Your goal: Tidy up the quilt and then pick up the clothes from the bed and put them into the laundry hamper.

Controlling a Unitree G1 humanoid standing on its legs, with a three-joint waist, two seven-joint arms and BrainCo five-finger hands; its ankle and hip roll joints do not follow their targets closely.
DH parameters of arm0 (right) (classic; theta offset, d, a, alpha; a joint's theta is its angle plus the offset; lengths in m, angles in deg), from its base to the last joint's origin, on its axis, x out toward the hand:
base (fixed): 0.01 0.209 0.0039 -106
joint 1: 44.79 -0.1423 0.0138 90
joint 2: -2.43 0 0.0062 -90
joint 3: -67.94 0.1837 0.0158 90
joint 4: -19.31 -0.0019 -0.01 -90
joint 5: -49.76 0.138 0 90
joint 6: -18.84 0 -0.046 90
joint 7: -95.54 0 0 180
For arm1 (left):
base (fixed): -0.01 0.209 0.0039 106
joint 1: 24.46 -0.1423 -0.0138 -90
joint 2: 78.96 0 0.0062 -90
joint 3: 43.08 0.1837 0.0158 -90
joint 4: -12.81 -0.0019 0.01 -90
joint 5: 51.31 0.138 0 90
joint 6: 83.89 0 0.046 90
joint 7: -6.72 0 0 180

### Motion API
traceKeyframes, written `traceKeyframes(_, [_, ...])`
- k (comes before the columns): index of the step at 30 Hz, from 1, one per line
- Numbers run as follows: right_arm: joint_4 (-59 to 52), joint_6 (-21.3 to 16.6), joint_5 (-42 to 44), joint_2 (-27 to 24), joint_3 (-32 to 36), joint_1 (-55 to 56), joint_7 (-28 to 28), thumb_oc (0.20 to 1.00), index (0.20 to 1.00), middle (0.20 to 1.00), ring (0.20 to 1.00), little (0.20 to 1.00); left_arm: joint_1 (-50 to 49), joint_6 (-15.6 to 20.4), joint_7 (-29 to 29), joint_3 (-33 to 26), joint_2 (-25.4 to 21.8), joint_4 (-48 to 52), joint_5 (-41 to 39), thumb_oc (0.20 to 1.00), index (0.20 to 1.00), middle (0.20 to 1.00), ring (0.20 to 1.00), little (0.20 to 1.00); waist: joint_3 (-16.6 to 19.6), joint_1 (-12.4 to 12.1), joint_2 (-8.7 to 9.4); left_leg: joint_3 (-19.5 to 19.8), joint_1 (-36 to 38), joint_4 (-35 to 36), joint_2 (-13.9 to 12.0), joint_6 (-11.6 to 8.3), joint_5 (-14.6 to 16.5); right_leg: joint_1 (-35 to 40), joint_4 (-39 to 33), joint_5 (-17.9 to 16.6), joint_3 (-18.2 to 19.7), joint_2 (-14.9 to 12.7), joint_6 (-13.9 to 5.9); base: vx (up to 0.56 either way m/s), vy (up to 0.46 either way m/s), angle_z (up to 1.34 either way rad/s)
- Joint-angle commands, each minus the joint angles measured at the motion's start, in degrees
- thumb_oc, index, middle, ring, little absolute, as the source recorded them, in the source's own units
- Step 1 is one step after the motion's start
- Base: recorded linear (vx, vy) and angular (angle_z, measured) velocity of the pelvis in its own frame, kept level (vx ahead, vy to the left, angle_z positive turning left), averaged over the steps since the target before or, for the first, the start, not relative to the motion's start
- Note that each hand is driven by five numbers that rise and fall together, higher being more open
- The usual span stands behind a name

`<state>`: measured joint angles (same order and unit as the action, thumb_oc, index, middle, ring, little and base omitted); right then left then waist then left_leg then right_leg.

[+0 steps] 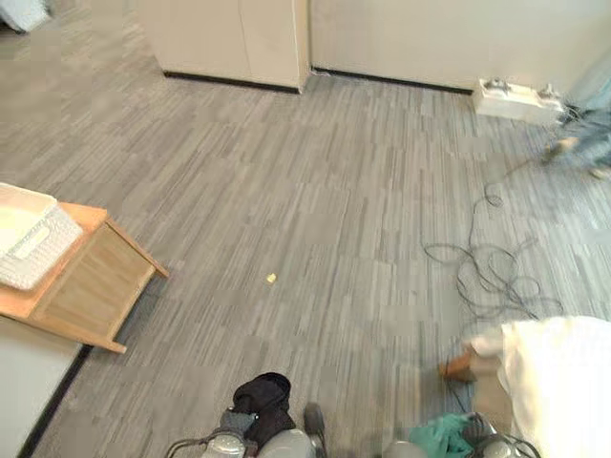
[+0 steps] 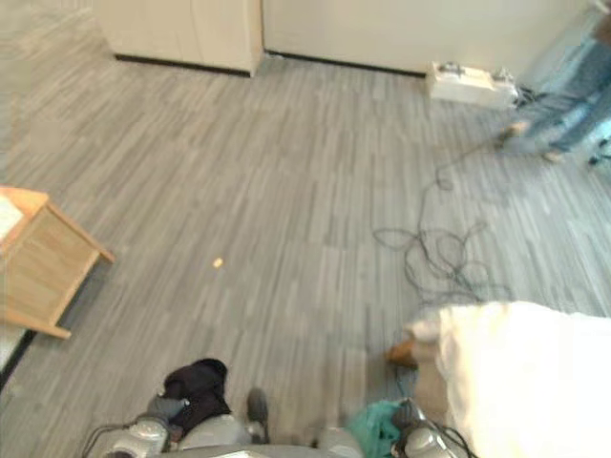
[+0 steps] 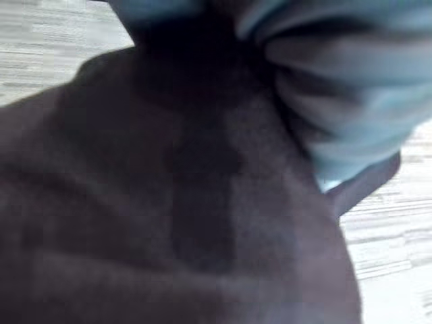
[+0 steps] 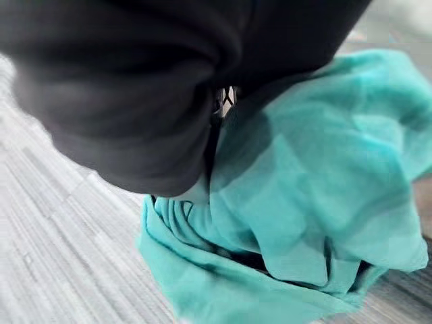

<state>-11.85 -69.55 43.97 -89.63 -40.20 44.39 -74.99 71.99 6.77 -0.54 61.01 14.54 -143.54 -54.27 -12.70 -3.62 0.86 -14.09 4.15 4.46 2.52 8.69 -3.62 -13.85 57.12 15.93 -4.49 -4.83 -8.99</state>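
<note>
A black garment is bunched over my left hand at the bottom edge of the eye views; in the left wrist view its dark cloth lies right against the camera. A teal garment hangs from my right hand, low and right of centre, and drapes below the dark cover as the teal garment in the right wrist view. Both pieces are held off the grey floor. The bed's white quilt fills the lower right corner beside my right hand.
A wooden side table with a white woven basket stands at the left. Loose cables coil on the floor ahead of the bed. A white box sits by the far wall, near a person's legs. A cabinet stands far ahead.
</note>
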Motion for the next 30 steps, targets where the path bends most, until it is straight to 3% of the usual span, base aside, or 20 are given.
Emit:
traceKeyframes(1, [-3.4,-1.9,0.9,-1.4,1.6,-4.2,0.7,0.200,0.200,0.200,0.200,0.200,1.5,1.1,-1.8,-0.2,-1.3,2.4,1.8,0.200,0.200,0.200,0.200,0.200,-4.6,0.6,-0.66,1.7,1.7,0.0,-2.5,-6.31,4.0,4.4,-23.6,-10.5,-0.7,2.0,0.34,0.87,-0.256,1.59])
traceKeyframes(2, [-3.6,-2.0,1.7,-1.7,2.2,-3.5,0.9,0.200,0.200,0.200,0.200,0.200,2.1,1.6,-2.1,-0.2,-1.7,2.9,1.4,0.200,0.200,0.200,0.200,0.200,-4.4,1.9,0.09,5.4,4.4,0.4,-1.7,-7.95,6.6,4.9,-43.7,-10.6,0.5,1.2,-0.07,0.46,-0.167,1.53])
traceKeyframes(3, [-3.6,-2.0,1.7,-1.7,2.2,-3.5,0.9,0.200,0.200,0.200,0.200,0.200,2.0,1.6,-2.1,-0.2,-1.7,3.0,1.4,0.200,0.200,0.200,0.200,0.200,-4.4,1.9,0.02,5.5,4.4,0.4,-1.8,-7.97,6.6,5.1,-44.2,-10.9,0.4,1.3,-0.05,0.98,-0.333,2.13])
traceKeyframes(4, [-2.5,-1.8,2.3,-2.0,2.7,-2.6,0.9,0.200,0.200,0.200,0.200,0.200,2.9,2.1,-1.9,0.0,-1.4,2.3,1.4,0.200,0.200,0.200,0.200,0.200,-3.9,4.1,0.77,9.3,7.4,-0.2,-1.7,-8.83,9.9,3.8,-54.7,-13.7,9.2,2.4,-1.81,0.51,-0.168,1.74])
traceKeyframes(7, [-1.3,-1.1,0.1,-2.3,1.3,-2.7,0.3,0.200,0.200,0.200,0.200,0.200,2.2,2.0,-2.0,-0.5,-1.2,1.1,2.4,0.200,0.200,0.200,0.200,0.200,-3.2,4.1,1.56,11.0,7.7,-7.8,-1.8,-9.41,12.4,3.4,-51.5,-14.0,12.3,3.1,-1.34,0.61,-0.227,1.25])
traceKeyframes(9, [-2.0,-1.7,0.9,-2.7,0.7,-3.3,0.3,0.200,0.200,0.200,0.200,0.200,2.3,2.2,-2.3,-0.2,-0.3,1.4,0.4,0.200,0.200,0.200,0.200,0.200,-3.9,3.8,2.11,11.6,1.1,-26.2,-2.6,-9.84,6.7,5.8,-49.3,-13.9,10.1,2.7,1.61,0.47,-0.439,0.90])
traceKeyframes(10, [-3.1,-1.8,2.4,-3.6,1.5,-3.7,1.0,0.200,0.200,0.200,0.200,0.200,2.4,2.2,-2.1,-0.9,-0.7,2.3,-1.8,0.200,0.200,0.200,0.200,0.200,-5.2,2.3,3.66,8.5,-9.0,-45.9,-5.9,-10.88,0.2,8.7,-48.7,-11.9,6.9,1.1,5.06,0.37,-0.481,0.95])
traceKeyframes(11, [-3.1,-1.8,2.4,-3.6,1.5,-3.7,1.0,0.200,0.200,0.200,0.200,0.200,2.4,2.2,-2.1,-0.9,-0.7,2.3,-1.8,0.200,0.200,0.200,0.200,0.200,-5.0,2.5,3.39,8.8,-9.7,-46.7,-6.2,-10.92,0.5,8.3,-48.6,-11.9,6.7,1.4,5.09,0.57,-0.531,1.13])
traceKeyframes(12, [-4.1,-1.9,3.0,-4.3,1.9,-3.9,1.4,0.200,0.200,0.200,0.200,0.200,1.7,2.3,-2.2,-1.1,-1.1,2.8,-2.1,0.200,0.200,0.200,0.200,0.200,-5.5,0.8,3.96,3.0,-15.4,-50.9,-9.8,-10.93,1.4,13.9,-50.8,-10.1,2.7,0.4,6.38,0.33,-0.204,0.90])
traceKeyframes(15, [-4.6,-1.7,3.0,-4.8,2.3,-4.0,1.1,0.200,0.200,0.200,0.200,0.200,0.9,2.4,-2.2,-1.6,-0.6,2.2,-1.9,0.200,0.200,0.200,0.200,0.200,-5.0,-0.6,4.07,-3.2,-18.1,-43.8,-11.0,-11.40,2.7,20.5,-54.6,-8.3,-1.1,-0.7,5.98,0.58,-0.166,0.87])
traceKeyframes(19, [-4.0,-1.9,2.2,-4.7,3.3,-3.2,0.9,0.200,0.200,0.200,0.200,0.200,-1.9,2.1,-1.7,-3.6,0.0,0.6,-1.4,0.200,0.200,0.200,0.200,0.200,-1.4,-2.0,3.24,-13.0,-15.6,-16.1,-8.2,-12.74,1.1,28.2,-56.5,-3.5,-4.5,-0.7,2.81,0.60,0.049,0.46])
traceKeyframes(21, [-3.3,-1.8,1.8,-4.8,3.5,-3.4,1.2,0.200,0.200,0.200,0.200,0.200,-2.6,1.5,-1.8,-3.9,0.3,0.1,-0.7,0.200,0.200,0.200,0.200,0.200,-0.2,-2.6,3.23,-16.7,-15.2,-8.9,-8.7,-12.80,-0.8,31.1,-56.6,-2.4,-6.2,-0.8,1.90,0.50,0.031,0.68])
traceKeyframes(22, [-3.3,-1.8,1.8,-4.8,3.4,-3.4,1.2,0.200,0.200,0.200,0.200,0.200,-2.6,1.5,-1.8,-3.9,0.3,0.1,-0.7,0.200,0.200,0.200,0.200,0.200,-0.2,-2.5,3.28,-16.7,-15.1,-8.8,-8.6,-12.79,-0.8,31.1,-56.6,-2.4,-6.3,-0.8,1.87,0.69,0.068,0.82])
traceKeyframes(23, [-2.8,-2.0,1.0,-4.0,2.8,-3.4,0.5,0.200,0.200,0.200,0.200,0.200,-3.6,0.8,-1.6,-4.6,0.5,-1.9,0.3,0.200,0.200,0.200,0.200,0.200,1.7,-2.8,2.94,-13.4,-12.1,-4.2,-5.5,-10.17,0.0,31.4,-51.6,-1.6,-7.3,-0.3,0.43,0.84,0.153,0.72])
traceKeyframes(24, [-1.9,-2.5,1.0,-2.9,3.0,-3.2,0.8,0.200,0.200,0.200,0.200,0.200,-3.5,0.5,-1.4,-4.2,0.7,-3.0,1.3,0.200,0.200,0.200,0.200,0.200,1.9,-3.2,4.16,-11.3,-10.6,-5.1,-2.1,-7.19,1.8,28.4,-37.4,-8.9,-6.8,-1.8,-3.46,0.84,0.162,0.71])
traceKeyframes(25, [-1.8,-2.5,1.0,-2.8,3.0,-3.3,0.8,0.200,0.200,0.200,0.200,0.200,-3.5,0.5,-1.4,-4.2,0.7,-3.1,1.3,0.200,0.200,0.200,0.200,0.200,2.0,-3.2,4.29,-11.3,-10.7,-5.1,-1.9,-7.04,2.0,28.1,-37.0,-8.7,-6.8,-2.1,-3.67,0.53,0.140,0.77])
traceKeyframes(26, [-1.8,-2.2,1.1,-2.1,3.4,-2.9,0.6,0.200,0.200,0.200,0.200,0.200,-3.3,0.3,-1.5,-4.1,0.6,-3.2,1.8,0.200,0.200,0.200,0.200,0.200,1.6,-2.7,4.47,-10.4,-8.5,-4.7,-0.8,-6.04,3.2,25.7,-30.5,-12.1,-6.2,-3.0,-5.09,0.34,0.071,0.45])
traceKeyframes(27, [-2.4,-2.3,1.3,-1.6,2.9,-2.9,0.6,0.200,0.200,0.200,0.200,0.200,-3.1,0.3,-1.5,-4.0,0.5,-3.2,1.8,0.200,0.200,0.200,0.200,0.200,0.6,-1.9,4.28,-10.0,-6.4,-4.2,-0.7,-5.29,4.0,22.4,-22.7,-16.2,-4.5,-3.3,-5.45,0.62,0.025,0.48])
traceKeyframes(28, [-3.3,-2.4,1.3,-0.6,2.6,-3.1,0.6,0.200,0.200,0.200,0.200,0.200,-2.5,0.2,-1.9,-3.9,-0.2,-3.3,1.9,0.200,0.200,0.200,0.200,0.200,-0.6,-0.9,1.85,-8.2,-2.3,-1.8,-3.1,-4.83,3.6,13.8,-14.1,-17.7,-2.9,-1.9,-3.21,0.46,-0.012,0.50])
traceKeyframes(30, [-3.6,-2.6,1.5,-0.3,2.4,-3.0,0.4,0.200,0.200,0.200,0.200,0.200,-2.1,0.3,-2.2,-3.6,-0.4,-2.9,2.0,0.200,0.200,0.200,0.200,0.200,-1.5,-0.2,1.34,-6.4,-0.1,-0.5,-3.3,-5.12,3.8,10.4,-13.6,-15.2,-2.1,-1.2,-1.91,0.41,-0.059,1.15])
